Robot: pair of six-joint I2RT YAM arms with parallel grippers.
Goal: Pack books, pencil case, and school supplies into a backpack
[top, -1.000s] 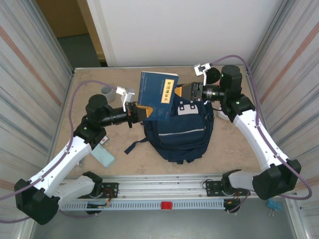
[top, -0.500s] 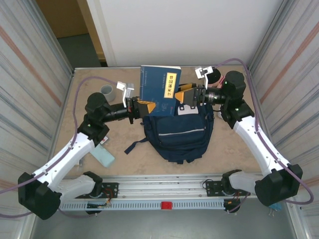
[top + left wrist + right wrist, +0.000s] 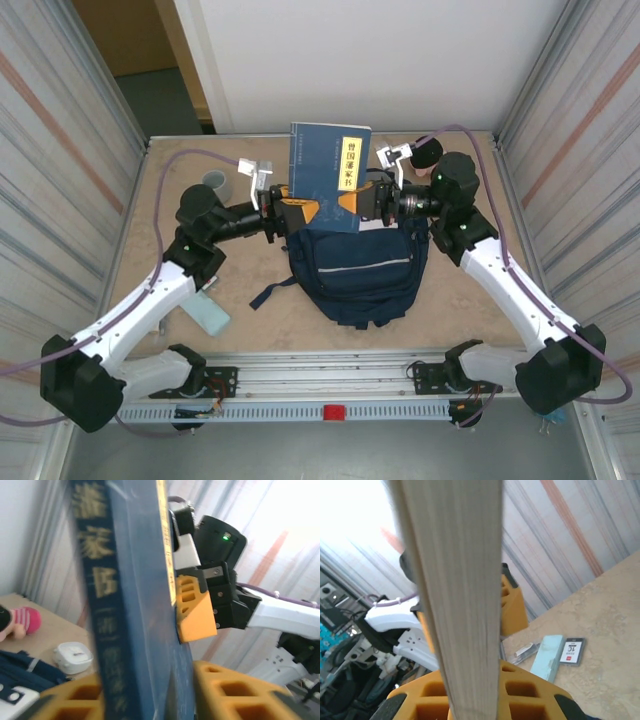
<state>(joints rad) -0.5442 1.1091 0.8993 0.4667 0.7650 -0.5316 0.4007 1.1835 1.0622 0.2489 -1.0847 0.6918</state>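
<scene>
Past book (image 3: 455,590), right wrist catches pencil case (image 3: 546,656); overhead, backpack (image 3: 360,265).

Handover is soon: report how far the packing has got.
Done: nothing visibly packed yet. In hand: the book stands upright over the backpack, clamped by the jaws of the right gripper, with the left gripper at its opposite edge. Left: lower the book in, then the pencil case lying on the table.

Top external: fixed, high behind the arm bases, looking down over the whole table (image 3: 480,290).
Left wrist: very near the book (image 3: 130,605), looking rightward across at the right tool (image 3: 350,200).
Right wrist: equally near, looking the opposite way, leftward across the table.
All three views share the book.
</scene>
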